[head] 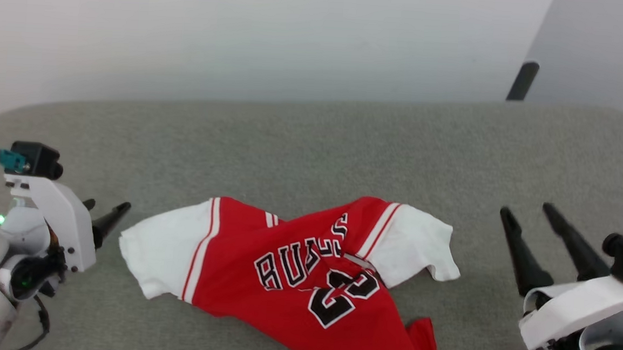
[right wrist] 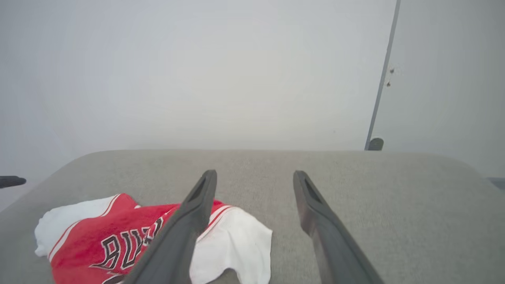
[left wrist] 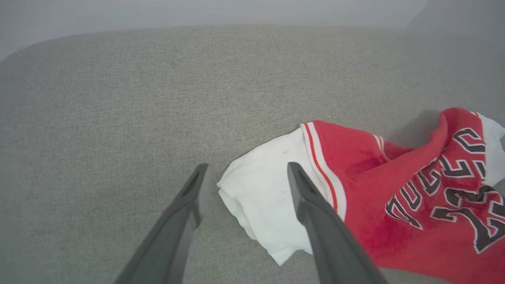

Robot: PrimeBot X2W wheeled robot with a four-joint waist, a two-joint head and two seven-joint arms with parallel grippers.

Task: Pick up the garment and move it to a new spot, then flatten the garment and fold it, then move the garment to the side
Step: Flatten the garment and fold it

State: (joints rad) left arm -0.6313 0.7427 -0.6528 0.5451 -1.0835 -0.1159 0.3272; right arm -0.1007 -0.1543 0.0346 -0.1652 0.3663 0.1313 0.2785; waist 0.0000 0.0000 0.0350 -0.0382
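Grey cushioned surface (head: 313, 153) bears the crumpled garment (head: 284, 271), long axis left to right, its white end just beside the empty, wide-spread left gripper (head: 105, 205), the likewise spread, empty right gripper (head: 527, 210) farther off.

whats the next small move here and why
The garment lies bunched and twisted on the grey table, unheld, and the open left gripper points at its white edge. I would probably lower that gripper and pinch the edge, ready to pull it flat.
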